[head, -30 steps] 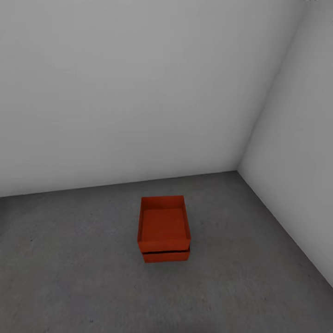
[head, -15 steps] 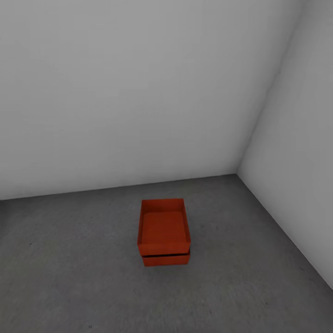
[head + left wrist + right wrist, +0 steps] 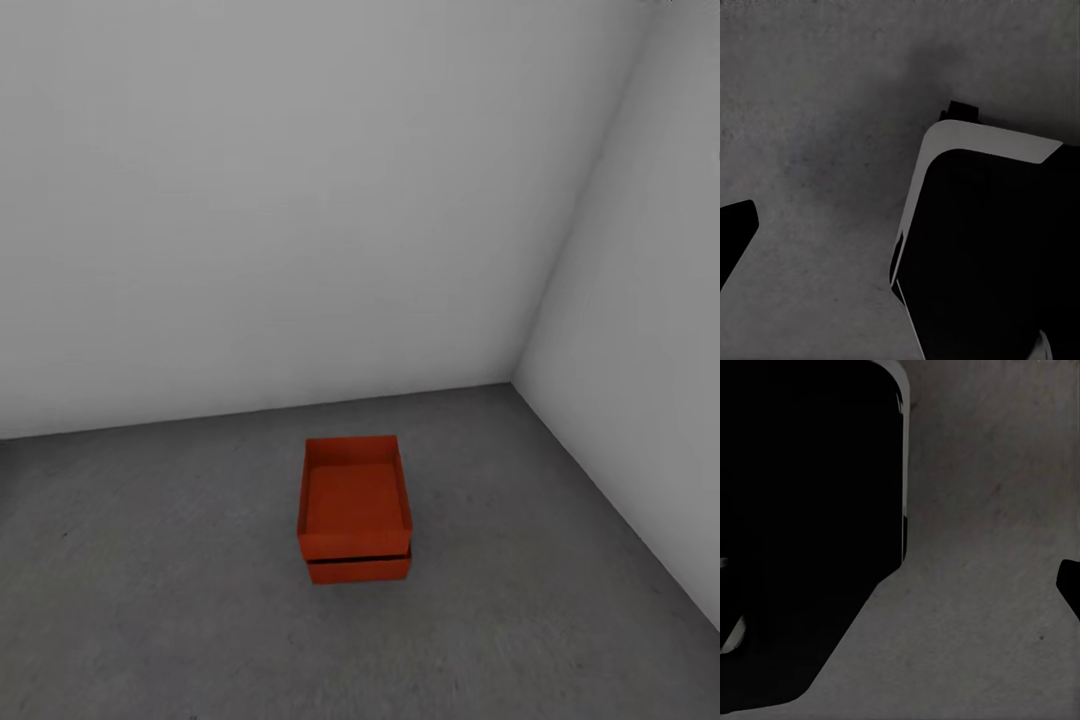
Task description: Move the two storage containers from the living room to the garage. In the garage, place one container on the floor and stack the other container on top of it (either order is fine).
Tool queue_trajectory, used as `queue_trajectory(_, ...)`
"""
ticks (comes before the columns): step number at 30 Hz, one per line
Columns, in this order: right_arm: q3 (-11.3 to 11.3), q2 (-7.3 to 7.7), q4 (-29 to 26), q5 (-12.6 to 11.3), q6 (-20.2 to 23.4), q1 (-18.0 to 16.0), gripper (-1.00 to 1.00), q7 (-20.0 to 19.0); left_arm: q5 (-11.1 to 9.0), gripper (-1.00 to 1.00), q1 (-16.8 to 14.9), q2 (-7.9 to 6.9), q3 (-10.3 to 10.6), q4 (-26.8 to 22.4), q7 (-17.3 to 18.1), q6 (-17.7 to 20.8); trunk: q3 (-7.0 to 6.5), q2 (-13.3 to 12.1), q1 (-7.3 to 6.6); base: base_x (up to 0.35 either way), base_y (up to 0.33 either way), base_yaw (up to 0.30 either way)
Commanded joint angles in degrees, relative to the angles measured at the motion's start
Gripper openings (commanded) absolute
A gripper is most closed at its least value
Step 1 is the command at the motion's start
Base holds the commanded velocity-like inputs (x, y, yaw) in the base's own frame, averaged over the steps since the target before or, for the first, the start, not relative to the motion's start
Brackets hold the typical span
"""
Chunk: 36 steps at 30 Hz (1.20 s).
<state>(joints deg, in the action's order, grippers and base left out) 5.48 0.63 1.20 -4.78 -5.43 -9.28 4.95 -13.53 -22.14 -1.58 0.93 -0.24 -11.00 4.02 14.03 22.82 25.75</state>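
Looking for each tool first: in the left wrist view, a dark finger tip (image 3: 736, 229) at the frame edge above mottled grey concrete, beside a large black body with a pale rim, likely the robot's own base (image 3: 997, 240). In the right wrist view, another dark finger sliver (image 3: 1071, 583) at the edge, the same black bulk (image 3: 810, 510) alongside. Cannot tell for either tool whether spread or pressed together; nothing pinched in sight.

Further out, in the head view: two orange-red storage containers, the upper container (image 3: 354, 497) sitting on the lower container (image 3: 358, 568), a thin dark seam between them. Upper one roughly squared over the lower, perhaps overhanging a little at the near left edge. Stack resting on the dark grey floor (image 3: 150, 560), near the corner where two white walls (image 3: 300, 200) meet, well apart from both.

Judged from this: stacking apparently complete. Risks from here: nudging the stack with the base while driving or turning, which could slide the upper bin off; swinging a low-hanging arm into the walls.
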Motion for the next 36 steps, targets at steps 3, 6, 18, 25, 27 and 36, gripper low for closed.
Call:
queue_trajectory(3, 0.39, -0.02, 0.12, -0.62, -0.34, -0.07, 1.0, 0.07, -0.35, 1.0, -0.06, 0.0, 0.14, -0.03, -0.11, 0.2, -0.18, 0.1, 0.03, 0.0, 0.0, 0.0)
queue_trajectory(6, 0.35, -0.02, 0.12, -0.68, -0.36, -0.09, 1.0, 0.07, -0.35, 1.0, -0.08, 0.0, 0.14, -0.03, -0.1, 0.2, -0.45, 0.1, 0.03, 0.0, 0.0, 0.0)
queue_trajectory(18, 0.65, -0.01, 0.12, -0.46, -0.35, -0.06, 1.0, 0.06, -0.35, 1.0, -0.02, 0.0, 0.14, -0.03, -0.12, 0.2, -1.55, 0.1, 0.03, 0.0, 0.0, 0.0)
queue_trajectory(25, 0.71, -0.02, 0.12, -0.43, -0.23, -0.05, 1.0, 0.06, -0.35, 1.0, -0.04, 0.0, 0.14, -0.03, -0.09, 0.2, -2.19, 0.1, 0.03, 0.0, 0.0, 0.0)
queue_trajectory(27, 0.74, -0.02, 0.12, -0.46, -0.21, -0.04, 1.0, 0.06, -0.35, 1.0, -0.04, 0.0, 0.13, -0.03, -0.1, 0.2, -2.37, 0.1, 0.03, 0.0, 0.0, 0.0)
queue_trajectory(36, 0.75, -0.02, 0.07, -0.36, -0.26, -0.07, 1.0, 0.06, -0.35, 1.0, -0.02, 0.0, 0.15, -0.03, -0.11, 0.2, -3.2, 0.1, 0.03, 0.0, 0.0, 0.0)
